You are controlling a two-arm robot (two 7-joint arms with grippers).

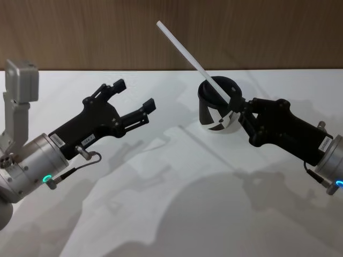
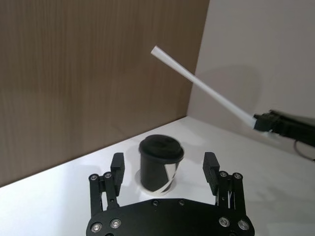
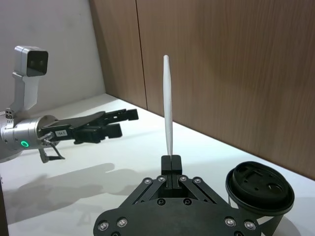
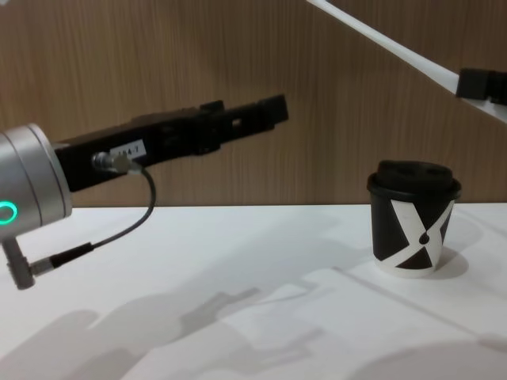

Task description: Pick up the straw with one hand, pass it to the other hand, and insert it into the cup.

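The white straw [image 1: 195, 61] slants through the air, with my right gripper [image 1: 236, 105] shut on its lower end just above the cup [image 1: 210, 111]. Its free end points up and to the left. The black cup with a domed lid and white X pattern [image 4: 413, 218] stands upright on the table at the right. My left gripper [image 1: 134, 95] hovers open to the left of the cup, well apart from the straw, with nothing between its fingers. In the left wrist view, the open left gripper [image 2: 164, 164] frames the cup [image 2: 158, 169], with the straw [image 2: 202, 87] above. In the right wrist view, the right gripper [image 3: 171, 160] clamps the straw [image 3: 168, 108] beside the cup [image 3: 260, 186].
The white table [image 1: 177, 203] stretches toward me under both arms. A wooden wall [image 1: 80, 32] closes off the back, right behind the cup. A grey cable [image 4: 119, 229] loops below the left wrist.
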